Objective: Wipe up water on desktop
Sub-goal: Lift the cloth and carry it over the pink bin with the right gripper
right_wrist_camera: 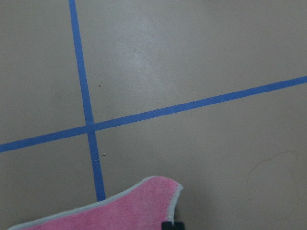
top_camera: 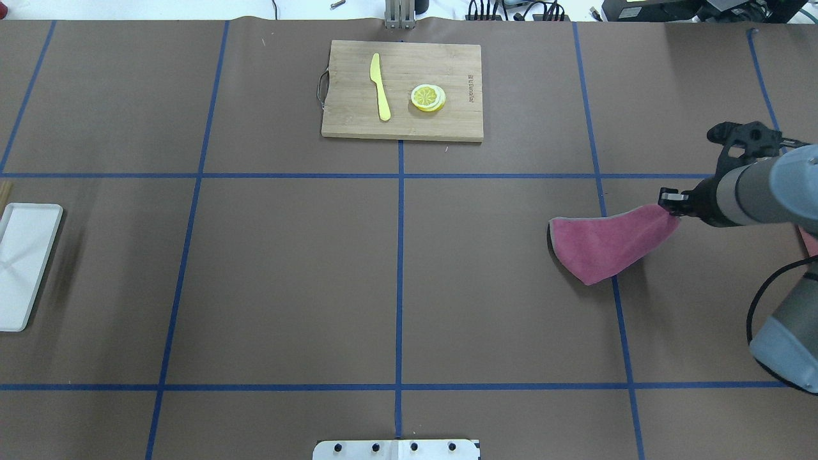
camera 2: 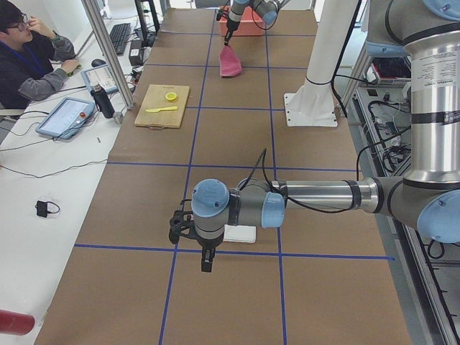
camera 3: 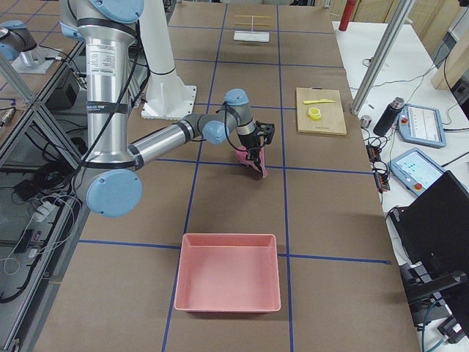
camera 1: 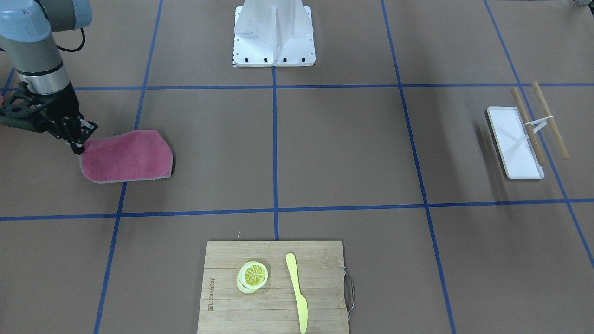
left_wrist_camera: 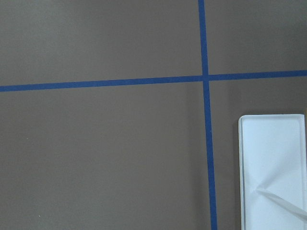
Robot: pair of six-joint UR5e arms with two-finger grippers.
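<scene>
The brown tabletop [top_camera: 287, 275], crossed by blue tape lines, stretches under and all around the right gripper [top_camera: 672, 206]; no wet patch can be made out on it. That gripper is pinched closed on one corner of a pink cloth [top_camera: 607, 246]. The rest of the cloth spreads away from the gripper toward the tabletop's middle and lies across a tape line. In the right side view the cloth slopes down from the gripper to the surface. Well apart from this gripper, toward the middle and on the far side from the robot, a wooden cutting board [top_camera: 358, 121] carries stacked lemon slices [top_camera: 427, 98] and a yellow knife [top_camera: 380, 86] lying beside them. A pink bin [camera 3: 229, 236] sits at the tabletop's end behind the right gripper. At the opposite end the left gripper [camera 2: 206, 260] hangs above the tabletop, just beside a white tray [top_camera: 19, 313]; whether it is open or closed I cannot tell. Two wooden sticks [camera 1: 550, 119] lie next to that tray.
</scene>
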